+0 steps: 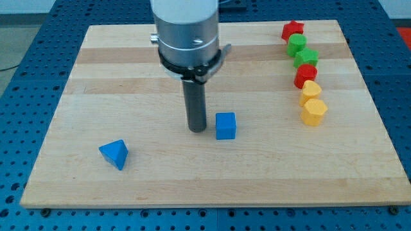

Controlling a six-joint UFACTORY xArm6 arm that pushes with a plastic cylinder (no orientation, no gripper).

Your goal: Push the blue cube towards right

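The blue cube (225, 126) sits on the wooden board (128, 70) a little right of and below its middle. My tip (196, 129) stands on the board just to the view's left of the cube, with a narrow gap between them. The rod rises straight up to the arm's grey cylinder (185, 32) near the view's top.
A blue triangular block (115, 154) lies at the lower left. Down the right side runs a column of blocks: a red star (292, 29), two green blocks (302, 51), a red block (305, 76) and two yellow blocks (313, 106).
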